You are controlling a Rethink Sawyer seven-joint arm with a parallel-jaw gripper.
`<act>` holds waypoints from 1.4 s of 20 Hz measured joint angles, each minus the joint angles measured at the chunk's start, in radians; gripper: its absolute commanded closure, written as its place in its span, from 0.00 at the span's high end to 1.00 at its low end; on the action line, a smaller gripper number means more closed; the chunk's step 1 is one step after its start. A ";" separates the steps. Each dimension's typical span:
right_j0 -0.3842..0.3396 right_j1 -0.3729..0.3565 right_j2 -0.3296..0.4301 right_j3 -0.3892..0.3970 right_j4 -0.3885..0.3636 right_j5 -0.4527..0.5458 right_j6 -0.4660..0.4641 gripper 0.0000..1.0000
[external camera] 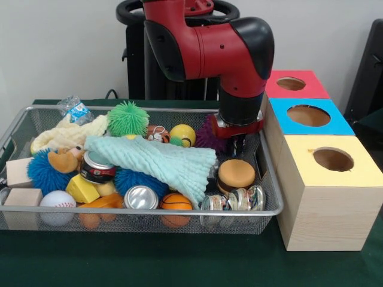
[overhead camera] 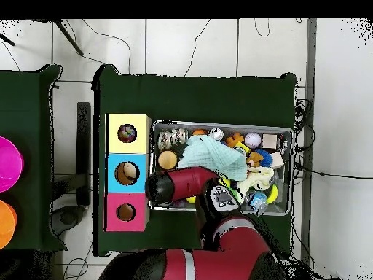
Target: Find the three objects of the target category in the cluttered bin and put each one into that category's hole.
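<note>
Green cloth covers the table (external camera: 179,269), and nearest us on it sits the bin (external camera: 143,210), with crushed cans (external camera: 233,199), a basketball (external camera: 176,201) and a baseball (external camera: 57,200) along its near rim. At the bin's right end stands the yellow box, whose hole (external camera: 333,159) in the overhead view seems to hold something dark and many-coloured, perhaps one of the dotted cloths, though we cannot be sure. Further in, a mint cloth (external camera: 161,160) drapes across the middle and a toy burger (external camera: 236,174) lies just right of it. We see no dotted cloth in the bin; we judge any left lies buried, likely under the mint cloth. Beyond the burger the gripper (external camera: 238,142) hangs low over the bin's far right corner; its jaws are hidden, so we cannot tell if they are apart or together. From there the mint cloth lies to the picture's left and nearer us, its long axis running along the bin, so the search turns that way.
</note>
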 measured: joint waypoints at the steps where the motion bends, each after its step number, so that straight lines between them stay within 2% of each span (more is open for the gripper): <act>1: 0.000 0.000 0.001 0.000 0.000 0.006 0.000 0.00; 10: 0.000 -0.006 0.004 0.003 0.000 0.010 0.000 0.00; 14: -0.003 -0.041 0.027 0.030 0.007 0.030 0.000 0.00; 23: -0.069 -0.198 0.115 0.130 0.059 0.241 0.000 0.00; 28: -0.088 -0.245 0.162 0.161 0.078 0.306 0.000 0.00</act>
